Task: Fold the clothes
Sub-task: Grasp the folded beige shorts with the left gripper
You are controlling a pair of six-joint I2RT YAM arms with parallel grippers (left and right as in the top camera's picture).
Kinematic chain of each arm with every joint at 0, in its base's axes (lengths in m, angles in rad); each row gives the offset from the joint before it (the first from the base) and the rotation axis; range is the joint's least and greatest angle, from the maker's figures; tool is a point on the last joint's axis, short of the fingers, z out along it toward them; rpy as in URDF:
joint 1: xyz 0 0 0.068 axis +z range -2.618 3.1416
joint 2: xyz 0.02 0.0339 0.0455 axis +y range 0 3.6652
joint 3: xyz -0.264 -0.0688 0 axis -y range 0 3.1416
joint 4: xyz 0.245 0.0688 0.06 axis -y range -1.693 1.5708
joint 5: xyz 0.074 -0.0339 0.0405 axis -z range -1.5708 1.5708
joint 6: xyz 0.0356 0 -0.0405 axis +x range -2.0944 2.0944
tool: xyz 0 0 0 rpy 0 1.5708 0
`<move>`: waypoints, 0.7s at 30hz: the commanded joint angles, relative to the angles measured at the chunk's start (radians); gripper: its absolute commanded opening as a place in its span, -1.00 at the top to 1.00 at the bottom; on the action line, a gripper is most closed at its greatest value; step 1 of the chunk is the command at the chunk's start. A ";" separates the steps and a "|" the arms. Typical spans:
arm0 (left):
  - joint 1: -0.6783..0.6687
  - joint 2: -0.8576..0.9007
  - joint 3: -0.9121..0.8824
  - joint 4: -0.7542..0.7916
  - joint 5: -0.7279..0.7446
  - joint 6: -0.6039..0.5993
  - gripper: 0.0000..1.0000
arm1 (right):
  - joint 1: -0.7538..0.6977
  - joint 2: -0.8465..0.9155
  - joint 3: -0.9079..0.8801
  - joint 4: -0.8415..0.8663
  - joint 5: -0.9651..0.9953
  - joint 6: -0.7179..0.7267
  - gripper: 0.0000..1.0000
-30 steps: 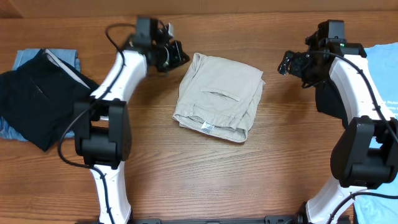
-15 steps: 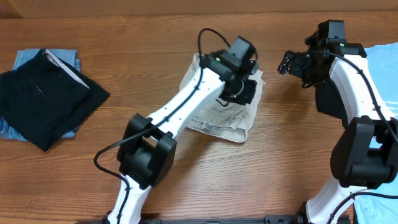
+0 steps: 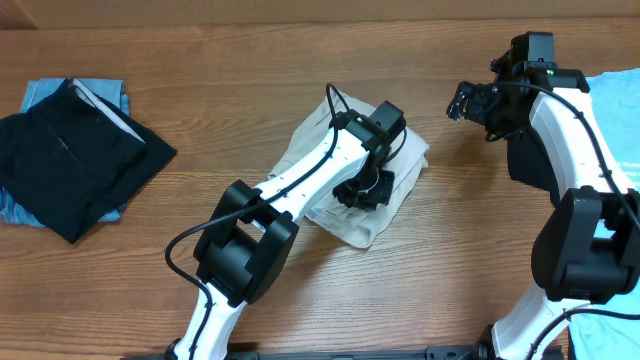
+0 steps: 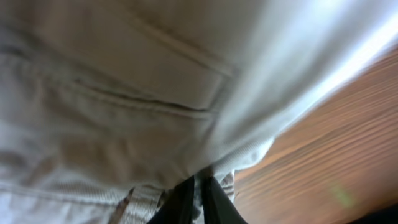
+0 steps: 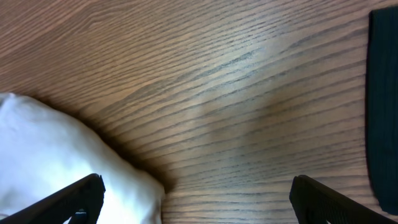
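The khaki trousers [image 3: 352,222] lie bunched near the middle of the counter [image 3: 430,285], their 5 o'clock corner rumpled into a lump and a flatter part spreading toward 11 o'clock. The left gripper [image 3: 365,188] is down on them, its arm crossing the cloth from 7 o'clock. In the left wrist view its two dark fingers [image 4: 184,199] stand almost together with a thin fold of the pale fabric pinched between them, so the jaws are closed on the trousers, and a stitched seam runs across the cloth above. The right gripper [image 3: 465,100] hangs over bare wood at 2 o'clock from the trousers. Its jaws are spread wide and hold nothing, and a pale edge of the cloth shows at 8 o'clock in its wrist view. A black garment [image 3: 70,165] rests on a blue garment [image 3: 40,95] at the counter's 9 o'clock edge. A light-blue cloth [image 3: 620,110] lies at the 3 o'clock edge, with a dark cloth [image 3: 528,160] just beside it under the right arm.
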 commanded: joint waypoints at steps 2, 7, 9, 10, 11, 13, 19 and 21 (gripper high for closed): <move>0.056 0.008 -0.019 -0.127 -0.143 0.045 0.78 | -0.002 -0.010 0.016 0.003 -0.006 0.000 -1.00; 0.171 0.008 -0.050 -0.156 -0.197 0.055 0.82 | -0.002 -0.010 0.016 0.003 -0.006 0.000 -1.00; 0.204 0.008 -0.060 -0.145 -0.209 0.055 0.87 | -0.002 -0.010 0.016 0.003 -0.006 0.000 -1.00; 0.229 0.008 -0.061 -0.127 -0.227 0.055 0.89 | -0.002 -0.010 0.016 0.003 -0.006 0.000 -1.00; 0.244 0.008 -0.061 -0.105 -0.236 0.055 0.92 | -0.002 -0.010 0.016 0.003 -0.006 0.000 -1.00; 0.274 0.008 -0.058 -0.046 -0.231 0.055 0.92 | -0.002 -0.010 0.016 0.003 -0.006 0.000 -1.00; 0.297 -0.001 0.080 -0.159 -0.128 0.043 0.88 | -0.002 -0.010 0.016 0.003 -0.006 0.000 -1.00; 0.305 -0.001 0.172 -0.221 -0.139 0.043 0.79 | -0.002 -0.010 0.016 0.003 -0.006 0.000 -1.00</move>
